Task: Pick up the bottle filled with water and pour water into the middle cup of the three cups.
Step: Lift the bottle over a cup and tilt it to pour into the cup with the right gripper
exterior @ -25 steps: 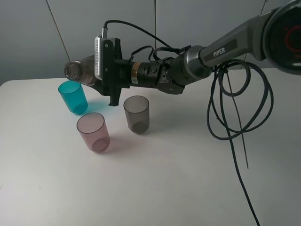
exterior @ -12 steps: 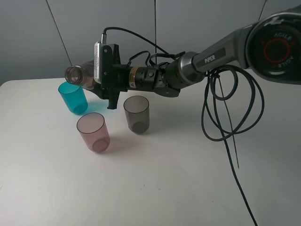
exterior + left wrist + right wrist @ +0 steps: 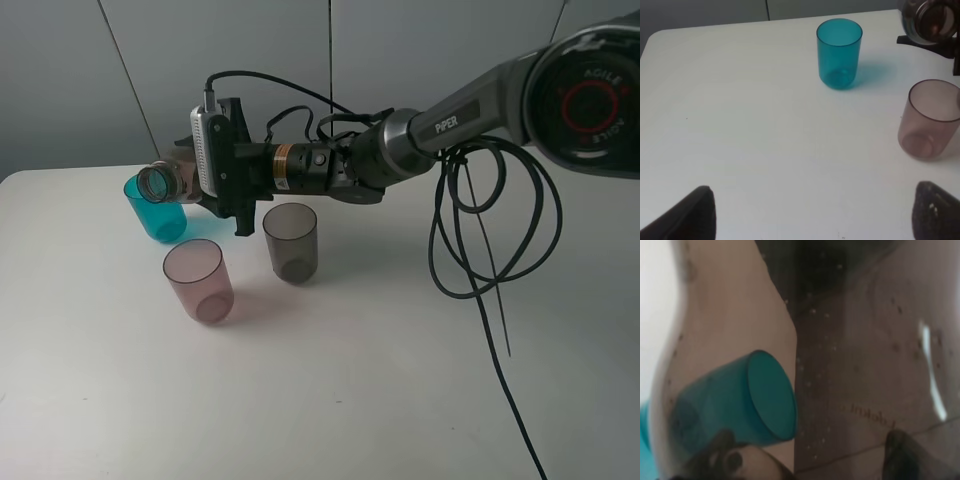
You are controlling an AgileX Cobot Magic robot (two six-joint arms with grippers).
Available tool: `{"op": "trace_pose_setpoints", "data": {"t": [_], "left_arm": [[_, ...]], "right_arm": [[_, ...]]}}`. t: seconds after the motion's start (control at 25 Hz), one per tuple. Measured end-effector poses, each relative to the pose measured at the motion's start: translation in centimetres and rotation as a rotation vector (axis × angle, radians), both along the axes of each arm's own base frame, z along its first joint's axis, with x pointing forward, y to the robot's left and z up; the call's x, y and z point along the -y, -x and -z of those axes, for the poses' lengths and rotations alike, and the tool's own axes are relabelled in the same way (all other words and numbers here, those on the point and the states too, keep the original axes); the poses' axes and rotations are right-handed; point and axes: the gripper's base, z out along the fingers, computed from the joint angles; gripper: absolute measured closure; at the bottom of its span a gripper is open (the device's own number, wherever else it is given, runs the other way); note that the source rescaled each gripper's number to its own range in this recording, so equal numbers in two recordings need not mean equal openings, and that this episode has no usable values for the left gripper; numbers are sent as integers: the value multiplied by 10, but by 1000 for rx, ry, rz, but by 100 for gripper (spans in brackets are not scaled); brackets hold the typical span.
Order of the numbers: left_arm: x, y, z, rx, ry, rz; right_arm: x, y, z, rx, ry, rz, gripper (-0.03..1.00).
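Gripping the bottle (image 3: 168, 180) on its side, my right gripper (image 3: 195, 172) holds it in the high view's upper left, long axis nearly level, mouth pointing frame-left above the teal cup (image 3: 155, 214), not the pink cup (image 3: 198, 280) below it; pouring here would likely fill the wrong cup. Left wrist view: my left gripper (image 3: 817, 205) gapes wide, empty. Right wrist view: droplet-specked bottle wall fills the frame, teal cup showing through.

White matte bench (image 3: 330, 400) with a rounded far corner, flat grey panelled wall (image 3: 60, 70) rising directly behind the bench, thin dark seams (image 3: 331, 30) dividing the wall above it, soft even light, faint shadows on the bench top
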Motion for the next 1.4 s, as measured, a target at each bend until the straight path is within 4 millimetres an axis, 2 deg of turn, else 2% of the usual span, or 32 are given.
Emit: {"op": "trace_pose_setpoints", "data": {"t": [0.6,1.4], "left_arm": [[0,0,0,0,0,0],[0,0,0,0,0,0]], "right_arm": [[-1,2,1,197,84,-74,97],[8,-5,1,334,139,-90,97]]}}
